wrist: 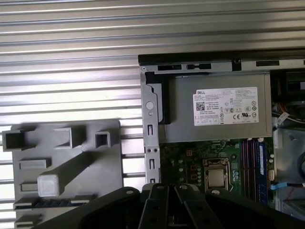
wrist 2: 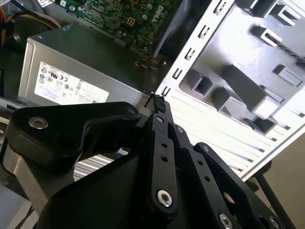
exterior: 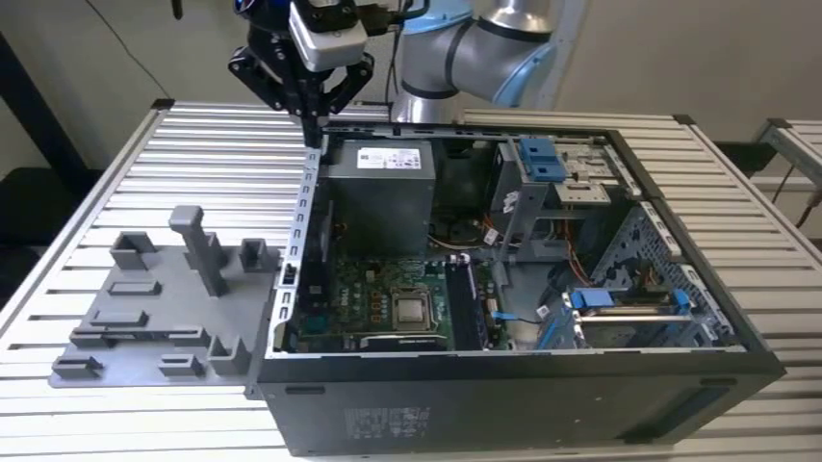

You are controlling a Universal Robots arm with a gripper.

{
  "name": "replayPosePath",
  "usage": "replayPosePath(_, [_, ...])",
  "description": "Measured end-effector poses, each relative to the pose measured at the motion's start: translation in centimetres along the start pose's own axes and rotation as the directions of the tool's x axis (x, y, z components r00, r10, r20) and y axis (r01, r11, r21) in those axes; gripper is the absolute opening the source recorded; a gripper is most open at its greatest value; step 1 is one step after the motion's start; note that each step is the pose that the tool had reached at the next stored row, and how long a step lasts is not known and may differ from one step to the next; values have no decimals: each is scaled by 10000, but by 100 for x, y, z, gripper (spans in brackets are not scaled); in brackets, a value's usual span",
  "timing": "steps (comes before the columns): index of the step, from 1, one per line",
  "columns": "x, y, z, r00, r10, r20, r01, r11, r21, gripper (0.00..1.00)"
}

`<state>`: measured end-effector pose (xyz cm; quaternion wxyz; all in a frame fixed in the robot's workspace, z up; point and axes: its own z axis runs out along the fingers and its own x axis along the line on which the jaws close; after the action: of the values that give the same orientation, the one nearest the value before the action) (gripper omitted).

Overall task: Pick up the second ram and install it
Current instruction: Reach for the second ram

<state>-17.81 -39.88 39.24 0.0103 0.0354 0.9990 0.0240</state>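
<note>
Your hand [exterior: 312, 123], pinched narrow and seemingly empty, hangs over the computer case [exterior: 514, 414] wall; descending could strike it, missing the second ram [wrist: 52, 203] beside the case.

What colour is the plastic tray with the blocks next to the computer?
The flat plastic tray is plain grey all over. The exterior view shows it best.
</note>
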Motion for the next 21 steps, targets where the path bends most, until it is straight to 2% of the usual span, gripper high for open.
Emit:
replayPosePath(6, [112, -8, -2, 10000, 1, 0, -1, 10000, 0, 11])
replayPosePath(21, [458, -32, -10, 10000, 0, -2, 0, 10000, 0, 11])
